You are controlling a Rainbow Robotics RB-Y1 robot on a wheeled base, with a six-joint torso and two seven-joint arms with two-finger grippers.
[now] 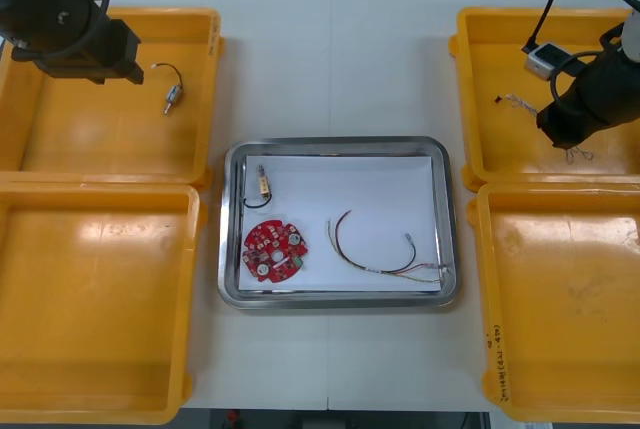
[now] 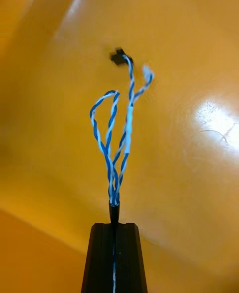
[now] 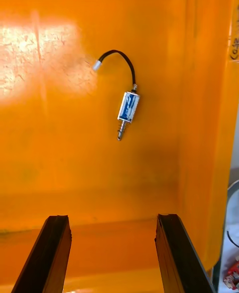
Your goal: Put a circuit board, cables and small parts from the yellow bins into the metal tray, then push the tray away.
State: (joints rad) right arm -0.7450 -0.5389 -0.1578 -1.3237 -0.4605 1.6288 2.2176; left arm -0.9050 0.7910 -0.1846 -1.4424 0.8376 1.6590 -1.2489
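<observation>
Yellow plastic bin [image 1: 490,59] at the table's far right corner lies under the right gripper [image 2: 114,226], black fingers [image 2: 101,260] clenched on a twisted blue and white cable [image 2: 117,138]. Best to raise it clear of the bin wall before swinging toward the tray, so loose loops don't snag. The far left yellow bin [image 1: 80,129] holds one small metal part with a black lead [image 3: 128,106]; the left gripper [image 3: 112,218] hovers over it, fingers released. The white-lined metal tray [image 1: 450,219] at mid-table holds a round red circuit board [image 1: 275,249], a red and yellow cable [image 1: 375,254] near its right edge, and another small metal part [image 1: 262,185] in its far left corner.
</observation>
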